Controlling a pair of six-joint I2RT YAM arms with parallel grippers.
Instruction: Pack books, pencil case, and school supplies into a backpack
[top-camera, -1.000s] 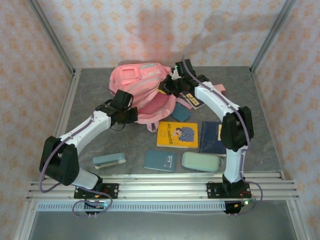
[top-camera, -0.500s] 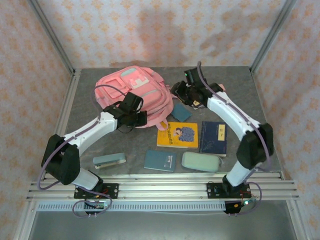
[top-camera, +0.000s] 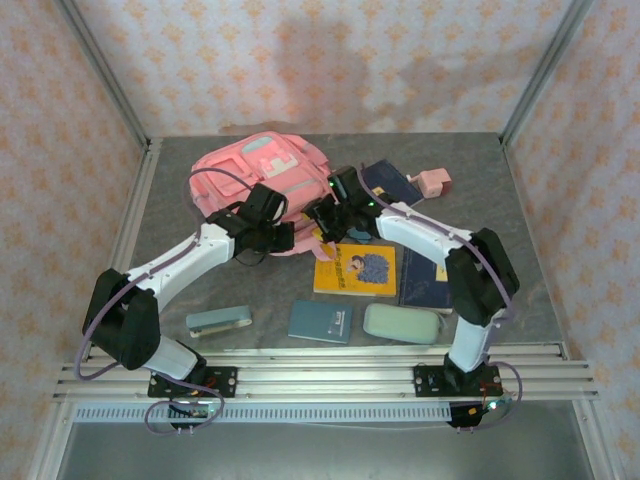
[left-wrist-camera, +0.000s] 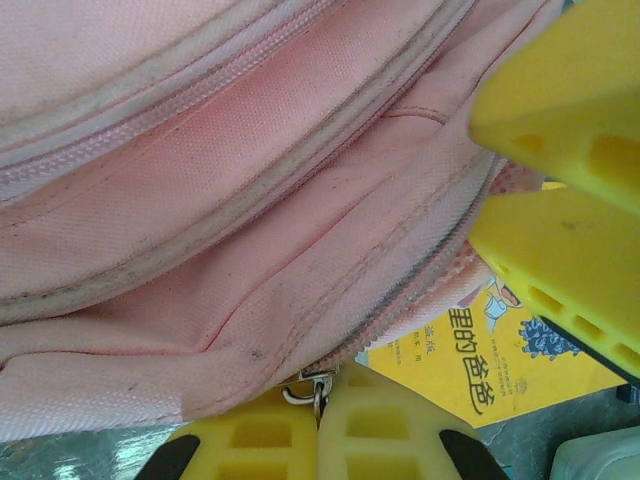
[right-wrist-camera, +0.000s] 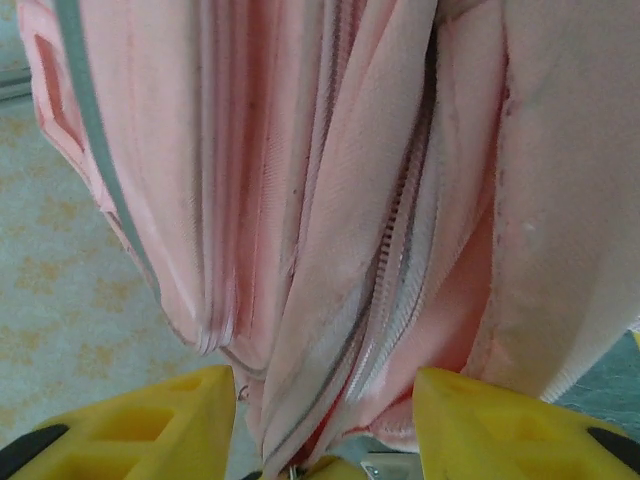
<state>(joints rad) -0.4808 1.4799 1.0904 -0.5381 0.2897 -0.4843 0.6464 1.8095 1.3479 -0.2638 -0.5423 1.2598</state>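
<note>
Well, my L gripper (left-wrist-camera: 318, 405) pinches the zip pull (left-wrist-camera: 311, 384), pink backpack (top-camera: 262, 165) just ahead. R gripper (right-wrist-camera: 325, 410), jaws apart, sits round the bag's edge. Tug too fast & the pull could slip out.

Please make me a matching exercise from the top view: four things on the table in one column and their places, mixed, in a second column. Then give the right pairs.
Things:
1. pencil sharpener
2. stapler
3. pencil case
4. yellow book

Places:
A. just right of the teal notebook
B. far side, beside a navy book
C. left of the teal notebook
D. in the middle, just in front of the backpack

Pairs: 1-B, 2-C, 3-A, 4-D
</note>
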